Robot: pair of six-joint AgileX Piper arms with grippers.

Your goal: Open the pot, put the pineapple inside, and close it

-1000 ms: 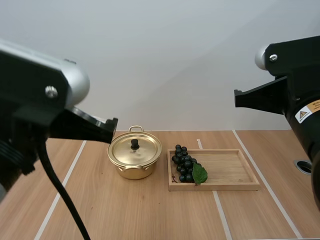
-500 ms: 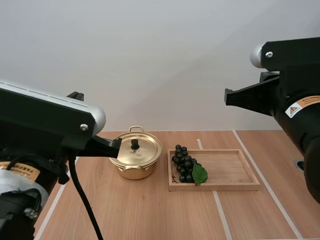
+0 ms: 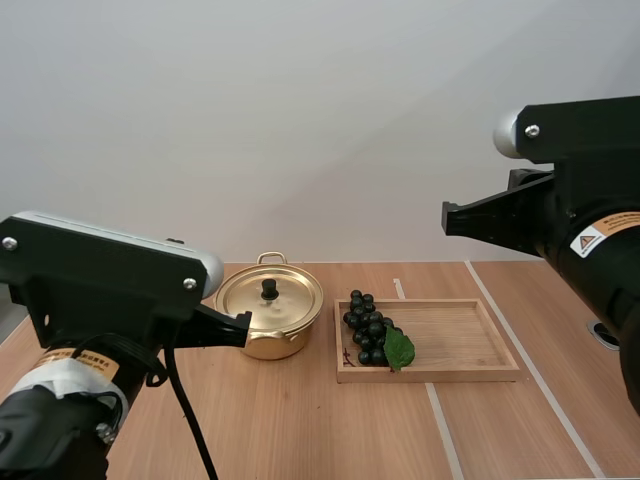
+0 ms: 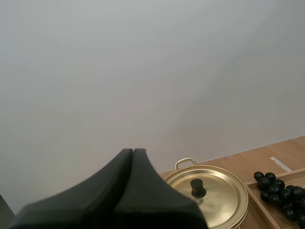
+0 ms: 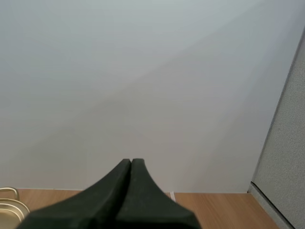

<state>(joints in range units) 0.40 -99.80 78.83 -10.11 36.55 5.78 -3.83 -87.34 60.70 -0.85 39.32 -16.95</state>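
Observation:
A gold pot [image 3: 268, 320] stands on the wooden table with its lid [image 3: 270, 297] on, a black knob [image 3: 269, 288] at the centre. The same pot [image 4: 209, 200] sits just beyond my left gripper [image 4: 133, 151], whose fingers lie together as one dark wedge, raised and short of the pot. A bunch of dark grapes [image 3: 371, 328] with a green leaf lies at the left end of a wooden tray [image 3: 470, 350]. The grapes [image 4: 281, 193] lie beside the pot. My right gripper [image 5: 131, 161] is shut on nothing, high over the table, with the pot's handle [image 5: 6, 192] off to one side.
Pale lines run across the table [image 3: 300, 420]. A plain wall rises behind it. A round hole [image 3: 606, 333] sits in the table at the far right. Both arms' bodies loom large at the left and right of the high view.
My left arm has dropped lower and swung inward at the pot's left. My right arm has edged leftward and slightly down. Pot, tray and grapes have not moved.

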